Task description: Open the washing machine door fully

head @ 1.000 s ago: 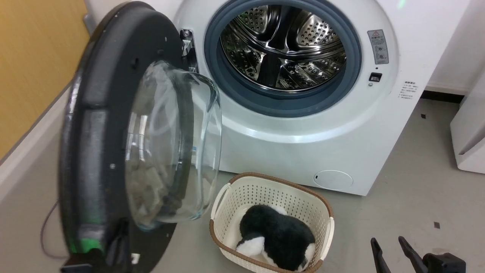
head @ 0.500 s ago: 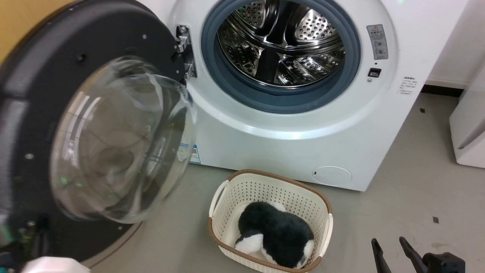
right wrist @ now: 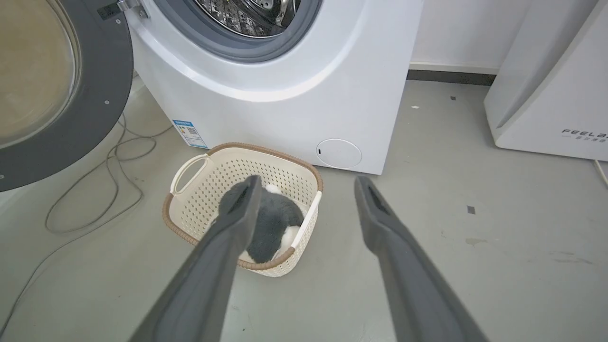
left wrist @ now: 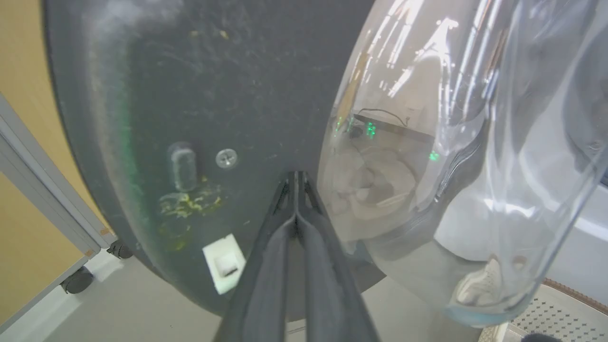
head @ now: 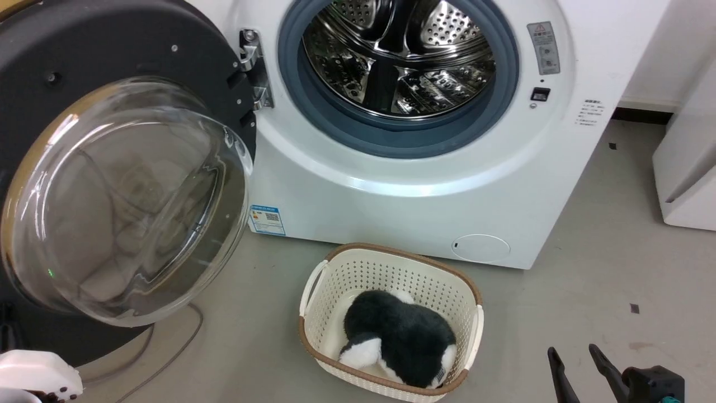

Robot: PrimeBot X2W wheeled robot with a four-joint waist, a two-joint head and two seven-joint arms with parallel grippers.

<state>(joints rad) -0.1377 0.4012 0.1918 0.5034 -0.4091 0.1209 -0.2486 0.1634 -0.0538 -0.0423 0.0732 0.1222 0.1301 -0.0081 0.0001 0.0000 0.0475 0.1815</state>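
Black-fingered left hand (left wrist: 295,183): fingers are closed together on nothing, tips set against the door's matte back, just beside the glass.
Right hand (right wrist: 306,185): fingers are held wide apart, empty, to the right of the basket (right wrist: 209,190).
Washing machine door (head: 112,45): swung far to the left of the drum opening (head: 391,67), inner face shown.
Glass bowl (head: 123,201): judged slick and breakable; best left unpressed.
Handling: judged heavy and rigid, turning only on its hinge (head: 251,61); best pushed on the dark plastic near the free rim.
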